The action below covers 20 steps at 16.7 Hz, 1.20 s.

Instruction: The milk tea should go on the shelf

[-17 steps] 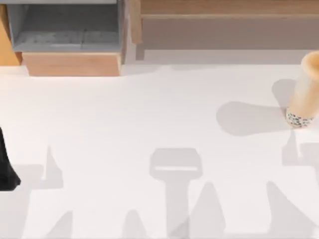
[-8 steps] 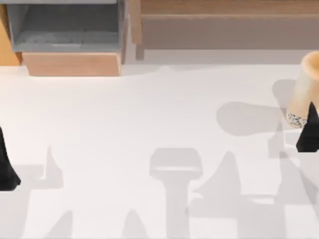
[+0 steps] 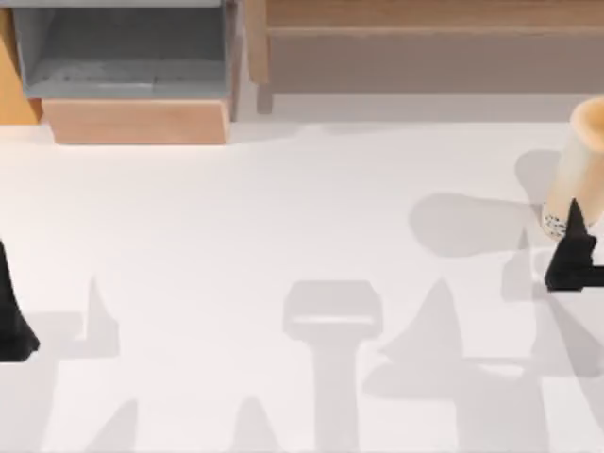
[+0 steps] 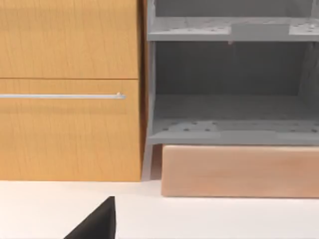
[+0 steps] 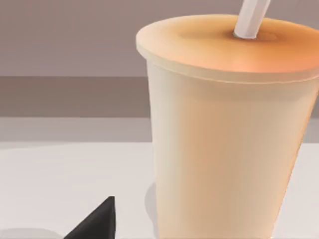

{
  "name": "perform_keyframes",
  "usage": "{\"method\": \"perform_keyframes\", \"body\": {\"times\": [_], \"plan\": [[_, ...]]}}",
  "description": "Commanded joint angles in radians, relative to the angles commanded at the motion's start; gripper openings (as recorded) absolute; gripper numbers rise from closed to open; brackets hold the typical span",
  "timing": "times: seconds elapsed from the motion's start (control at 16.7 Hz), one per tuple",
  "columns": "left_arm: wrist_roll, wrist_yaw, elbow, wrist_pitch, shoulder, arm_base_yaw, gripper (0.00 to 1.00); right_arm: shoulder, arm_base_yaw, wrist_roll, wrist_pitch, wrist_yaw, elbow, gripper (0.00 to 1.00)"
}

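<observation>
Both grippers are plain matte black: the left gripper (image 3: 11,316) and right gripper (image 3: 571,255) taper into pointed, wedge-shaped fingers (image 5: 94,223).

Milk tea (image 3: 579,162) upright on white table (image 3: 283,208), far right edge, partly cut by frame. Right gripper (image 3: 570,255) just in front of cup base, dark fingertip overlapping pearls. Left gripper (image 3: 11,311) parked at left edge. Shelf (image 3: 425,38) along back right. Grey cabinet (image 3: 123,57) with light wood front, back left.
</observation>
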State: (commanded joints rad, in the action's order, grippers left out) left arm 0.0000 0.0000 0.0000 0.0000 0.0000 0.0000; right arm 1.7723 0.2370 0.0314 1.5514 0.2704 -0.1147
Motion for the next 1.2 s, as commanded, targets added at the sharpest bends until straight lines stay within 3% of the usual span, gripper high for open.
{"method": "perform_keyframes", "body": {"times": [0.3, 0.78, 1.08, 1.2], "plan": [[0.000, 0.000, 0.000, 0.000, 0.000, 0.000, 1.00, 0.009, -0.008, 0.000, -0.008, -0.006, -0.012, 1.00], [0.000, 0.000, 0.000, 0.000, 0.000, 0.000, 1.00, 0.173, -0.072, -0.008, -0.106, -0.069, -0.285, 1.00], [0.000, 0.000, 0.000, 0.000, 0.000, 0.000, 1.00, 0.190, -0.080, -0.009, -0.118, -0.076, -0.311, 1.00], [0.000, 0.000, 0.000, 0.000, 0.000, 0.000, 1.00, 0.190, -0.080, -0.009, -0.118, -0.076, -0.311, 0.85]]}}
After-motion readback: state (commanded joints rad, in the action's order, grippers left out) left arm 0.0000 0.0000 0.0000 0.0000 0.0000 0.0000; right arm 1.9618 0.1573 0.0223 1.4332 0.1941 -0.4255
